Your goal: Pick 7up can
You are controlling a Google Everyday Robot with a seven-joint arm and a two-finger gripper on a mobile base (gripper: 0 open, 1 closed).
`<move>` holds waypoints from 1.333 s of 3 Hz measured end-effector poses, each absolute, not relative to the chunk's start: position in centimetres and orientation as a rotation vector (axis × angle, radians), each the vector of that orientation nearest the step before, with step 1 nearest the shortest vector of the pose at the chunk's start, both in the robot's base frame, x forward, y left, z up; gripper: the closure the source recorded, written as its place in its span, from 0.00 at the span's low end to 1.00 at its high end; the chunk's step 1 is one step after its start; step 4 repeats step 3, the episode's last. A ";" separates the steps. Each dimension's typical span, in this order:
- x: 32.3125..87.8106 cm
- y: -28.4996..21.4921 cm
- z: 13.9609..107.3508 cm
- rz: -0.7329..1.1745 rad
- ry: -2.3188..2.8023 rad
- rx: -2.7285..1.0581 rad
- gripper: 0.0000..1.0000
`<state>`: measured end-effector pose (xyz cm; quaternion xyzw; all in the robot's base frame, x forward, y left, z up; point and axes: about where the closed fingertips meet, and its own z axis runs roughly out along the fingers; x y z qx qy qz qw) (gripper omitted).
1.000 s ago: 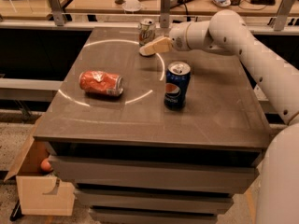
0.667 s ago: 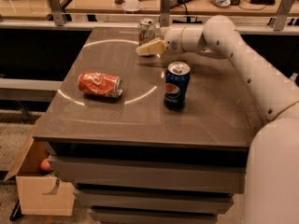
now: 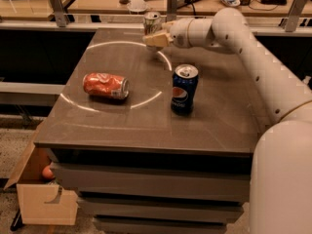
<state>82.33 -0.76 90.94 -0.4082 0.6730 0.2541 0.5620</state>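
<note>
Nearest, below the bench's front left corner, a cardboard box [image 3: 43, 199] is sitting on the floor. On the bench [image 3: 219, 126], a dark blue Pepsi can [image 3: 184, 89] is standing upright near the middle. A dented orange-red can [image 3: 106, 85] is lying on its side toward the left edge, well apart from it. A thin white ring [image 3: 92, 108] is curving across the top between them. The white arm [image 3: 253, 48] is reaching along the right edge toward the far edge. There its gripper [image 3: 157, 38] is sitting right against the 7up can [image 3: 152, 19], covering the can's lower part. It is gripping the can. The 7up can is held upright just off the bench at the middle of the far edge, showing a pale silvery body and a silver top. Any markings are too small to read.
</note>
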 end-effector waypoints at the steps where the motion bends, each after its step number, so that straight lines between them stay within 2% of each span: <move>1: 80.0 -1.0 95.2 0.582 1.534 -1.052 0.96; 2: 75.1 1.8 99.2 0.628 1.510 -1.218 1.00; 4: 74.8 2.0 98.8 0.638 1.515 -1.232 1.00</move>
